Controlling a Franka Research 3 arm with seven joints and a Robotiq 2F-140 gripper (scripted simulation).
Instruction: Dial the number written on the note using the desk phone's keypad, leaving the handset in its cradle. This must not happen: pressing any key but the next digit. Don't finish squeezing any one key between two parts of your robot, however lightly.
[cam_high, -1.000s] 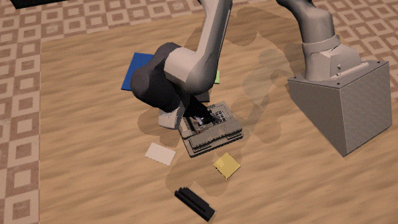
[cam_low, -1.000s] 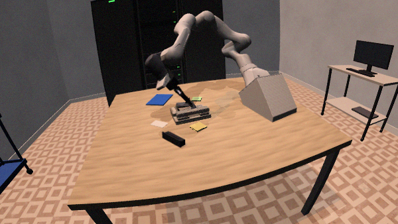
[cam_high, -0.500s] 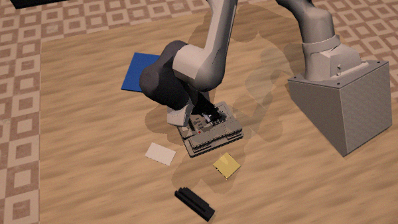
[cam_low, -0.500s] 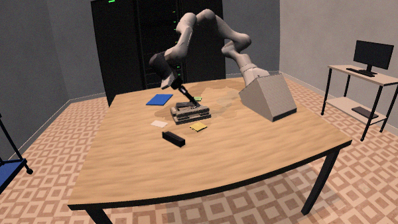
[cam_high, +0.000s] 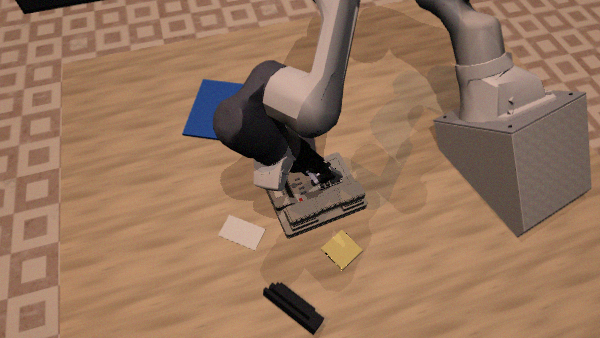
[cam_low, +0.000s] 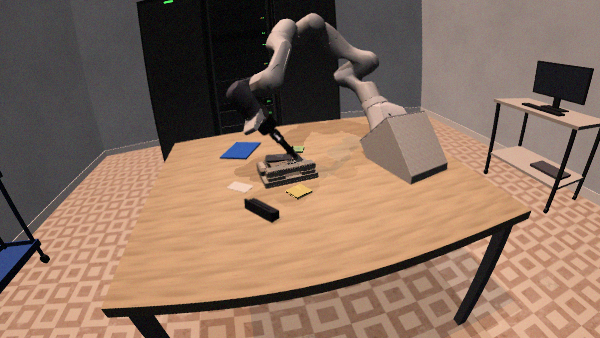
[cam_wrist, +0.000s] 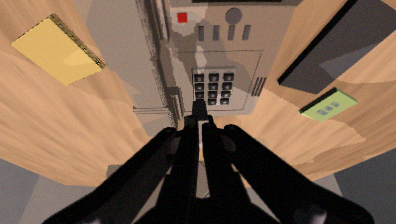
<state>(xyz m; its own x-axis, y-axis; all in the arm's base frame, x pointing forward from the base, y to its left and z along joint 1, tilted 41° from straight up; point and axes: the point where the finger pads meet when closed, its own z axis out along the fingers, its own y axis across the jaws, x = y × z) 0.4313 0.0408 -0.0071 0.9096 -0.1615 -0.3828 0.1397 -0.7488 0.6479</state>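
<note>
Top view: grey desk phone (cam_high: 320, 205) at mid-table on the wooden table (cam_high: 150, 165), with the black two-finger gripper (cam_high: 320, 176) angled down over its upper face. White paper sheet (cam_high: 242, 232) to the phone's left, yellow sticky pad (cam_high: 342, 249) on its near side, black ridged bar (cam_high: 293, 307) nearer still. Blue flat mat (cam_high: 210, 107) on the far side, partly under the arm. Grey wedge-shaped pedestal (cam_high: 530, 165) at right.

Exterior view: gripper (cam_low: 295, 156) slants down onto the phone (cam_low: 287, 171); small green note (cam_low: 299, 148) lies just beyond it.

Wrist view: jaws clenched together, nothing between them. Their joined tip (cam_wrist: 199, 107) sits at the near edge of the dark keypad (cam_wrist: 214, 88), over its left column; actual contact cannot be told. Green note (cam_wrist: 328, 104) lies to the right, yellow pad (cam_wrist: 56, 49) upper left.
</note>
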